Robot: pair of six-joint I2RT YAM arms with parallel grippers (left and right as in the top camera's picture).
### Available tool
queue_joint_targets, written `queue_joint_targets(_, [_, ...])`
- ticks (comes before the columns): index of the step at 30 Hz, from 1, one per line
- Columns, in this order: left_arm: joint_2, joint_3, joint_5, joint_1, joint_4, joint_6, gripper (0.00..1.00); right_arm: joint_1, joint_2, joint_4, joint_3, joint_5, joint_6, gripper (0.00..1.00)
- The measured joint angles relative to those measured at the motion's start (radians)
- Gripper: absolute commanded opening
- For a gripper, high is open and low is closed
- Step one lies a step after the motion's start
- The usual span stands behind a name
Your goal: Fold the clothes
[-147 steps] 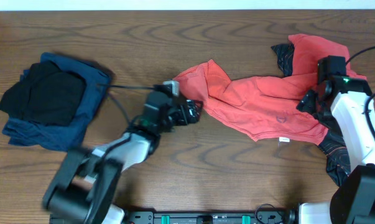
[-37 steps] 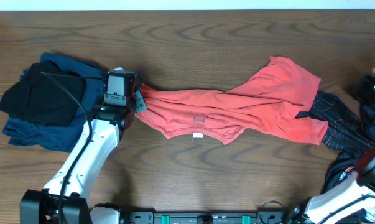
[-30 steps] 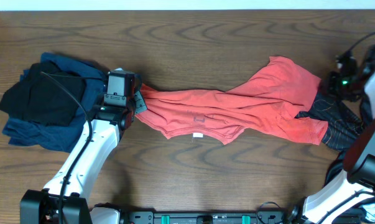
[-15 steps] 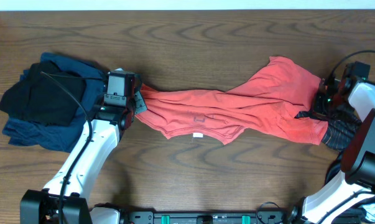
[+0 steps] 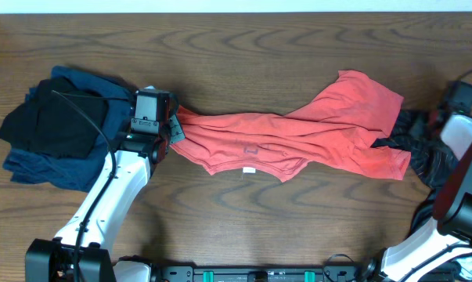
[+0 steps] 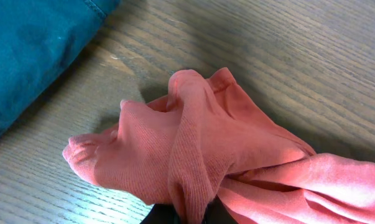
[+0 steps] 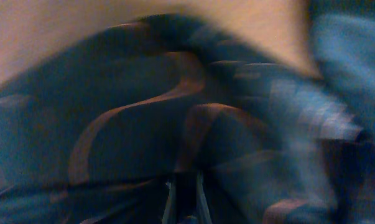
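The coral-red T-shirt [image 5: 290,141] lies stretched in a long band across the middle of the table. My left gripper [image 5: 170,125] is shut on its bunched left end [image 6: 193,146], the fabric pinched between the fingers at the bottom of the left wrist view [image 6: 188,214]. At the shirt's right end lies a dark plaid garment [image 5: 418,141], bunched up. My right gripper [image 5: 437,119] is over it. The right wrist view is filled with blurred dark plaid cloth [image 7: 143,112], and the gripper's [image 7: 184,190] narrow jaws are pinched on a fold of it.
A pile of a navy garment [image 5: 71,160] with a black one [image 5: 55,117] on top sits at the far left, right beside my left gripper; its blue edge [image 6: 32,50] shows in the left wrist view. The table's right edge is near my right arm [image 5: 464,137].
My right gripper came in to the dark plaid garment at the red shirt's right end, then drew back right, bunching that garment. The left gripper has moved left, and the red shirt has been pulled out into a long band.
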Motion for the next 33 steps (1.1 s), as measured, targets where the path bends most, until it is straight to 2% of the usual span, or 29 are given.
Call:
queue_joint_targets(9, [0.0,0.0,0.0,0.0,-0.002,0.0,0.06,-0.246,0.003,-0.056,0.151,0.123,0.054,0.1])
queue_joint_targets(11, [0.0,0.0,0.0,0.0,-0.002,0.0,0.07,-0.29,0.003,-0.079,0.163,0.122,0.059,0.12])
queue_joint_targets(14, [0.0,0.0,0.0,0.0,-0.002,0.0,0.06,-0.335,0.003,-0.106,0.175,0.034,0.044,0.24])
queue_joint_targets(16, [0.0,0.0,0.0,0.0,-0.002,0.0,0.06,-0.348,0.003,-0.08,0.179,-0.16,-0.037,0.33])
queue_joint_targets(19, [0.0,0.0,0.0,0.0,-0.002,0.0,0.06,-0.337,0.003,-0.055,0.184,-0.431,-0.156,0.39])
queue_joint_targets(21, [0.0,0.0,0.0,0.0,-0.002,0.0,0.06,-0.306,0.003,-0.058,0.19,-0.558,-0.243,0.55])
queue_joint_targets(23, [0.0,0.0,0.0,0.0,-0.002,0.0,0.06,-0.258,0.003,-0.082,0.193,-0.618,-0.332,0.64])
queue_joint_targets(27, [0.0,0.0,0.0,0.0,-0.002,0.0,0.06,-0.148,0.003,-0.142,0.193,-0.653,-0.5,0.62])
queue_joint_targets(33, [0.0,0.0,0.0,0.0,-0.002,0.0,0.07,-0.053,0.011,-0.194,0.193,-0.63,-0.626,0.48])
